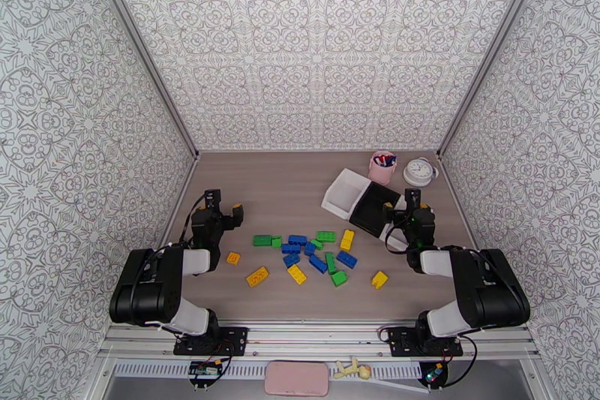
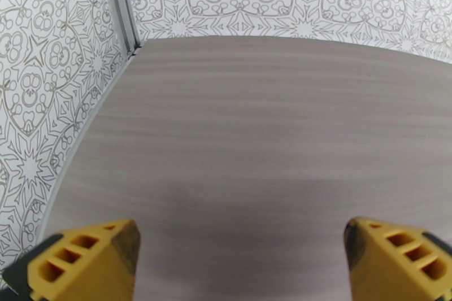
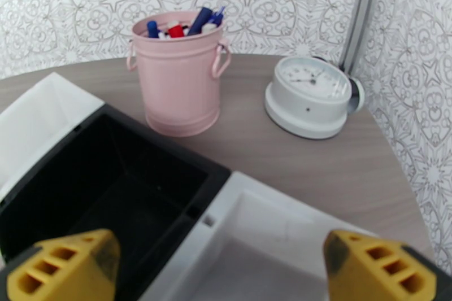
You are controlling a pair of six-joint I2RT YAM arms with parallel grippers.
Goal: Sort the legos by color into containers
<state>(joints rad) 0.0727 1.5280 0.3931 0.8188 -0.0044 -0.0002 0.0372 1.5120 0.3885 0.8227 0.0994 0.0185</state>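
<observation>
Several green, blue and yellow legos (image 1: 318, 257) lie scattered on the wooden table between the two arms. A white bin (image 1: 345, 193), a black bin (image 1: 371, 210) and a second white bin (image 1: 391, 236) stand in a slanted row at the right. My right gripper (image 1: 409, 203) hovers open and empty over the seam between the black bin (image 3: 107, 183) and the nearer white bin (image 3: 271, 251); the far white bin (image 3: 39, 118) is at its left. Both nearer bins look empty. My left gripper (image 1: 224, 210) is open and empty over bare table (image 2: 254, 127), left of the legos.
A pink cup of pens (image 3: 178, 70) and a round white clock (image 3: 311, 96) stand behind the bins near the back right corner. Patterned walls enclose the table on three sides. A lone yellow lego (image 1: 233, 258) lies close to the left arm.
</observation>
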